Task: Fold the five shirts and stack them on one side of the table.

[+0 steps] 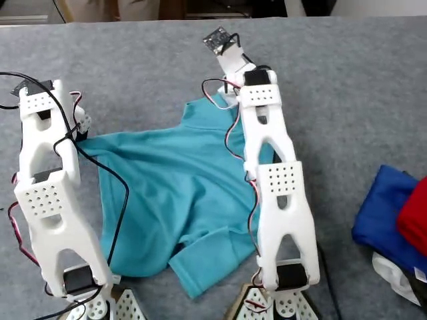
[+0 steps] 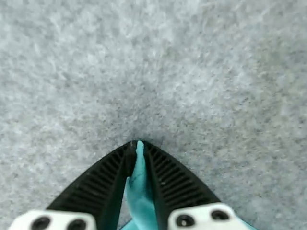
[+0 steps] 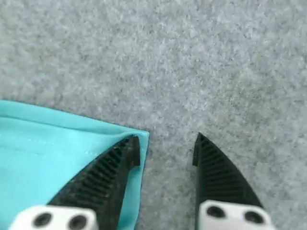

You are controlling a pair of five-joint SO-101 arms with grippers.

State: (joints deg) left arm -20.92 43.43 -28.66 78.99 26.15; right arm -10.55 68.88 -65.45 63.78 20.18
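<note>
The shirt (image 1: 173, 193) lies spread and rumpled mid-table, toward the near edge, and its fold appears just begun. The left pincer (image 2: 137, 146) is clamped on a pinch of its fabric. The right pincer (image 3: 168, 146) stands apart, one side over a shirt corner, the other over bare table (image 3: 216, 57). Next, I judge, it must close on that corner. A pile (image 1: 383, 213) sits at the right edge.
</note>
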